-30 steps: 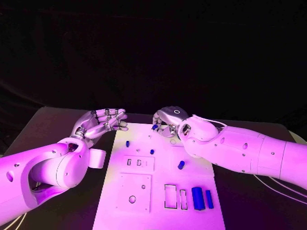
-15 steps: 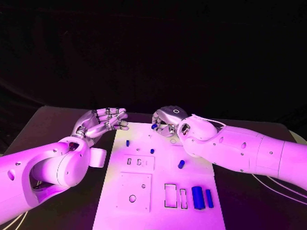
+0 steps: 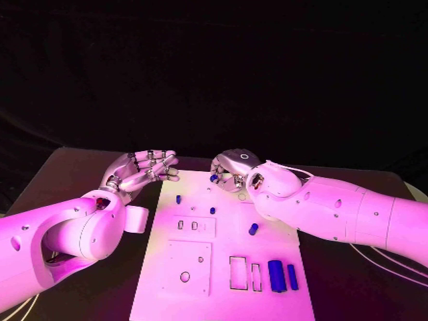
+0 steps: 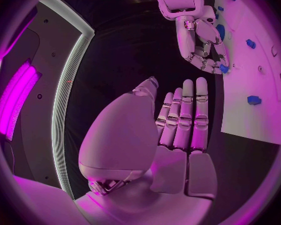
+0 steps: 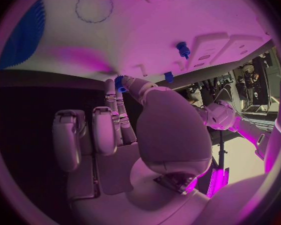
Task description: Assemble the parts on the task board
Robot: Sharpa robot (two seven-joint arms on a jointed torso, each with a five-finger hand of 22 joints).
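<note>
The white task board (image 3: pixel 224 251) lies in the middle of the table. My right hand (image 3: pixel 235 170) hovers over its far edge and pinches a small blue part (image 3: pixel 215 178) between thumb and finger; the same part (image 5: pixel 120 81) shows at its fingertips in the right wrist view, and the left wrist view shows that hand (image 4: pixel 200 35) pinching the part (image 4: pixel 223 68). My left hand (image 3: pixel 142 171) hangs beside the board's far left corner, palm inward, fingers slightly curled, holding nothing. Loose blue parts lie on the board: three small ones and two long bars (image 3: pixel 277 275).
Two empty rectangular slots (image 3: pixel 237 273) sit beside the long bars. A raised square plate (image 3: pixel 188 267) with holes takes the board's near left. A big blue toothed piece (image 5: pixel 22 32) lies on the board near my right hand. Bare black table (image 3: pixel 79 174) flanks the board.
</note>
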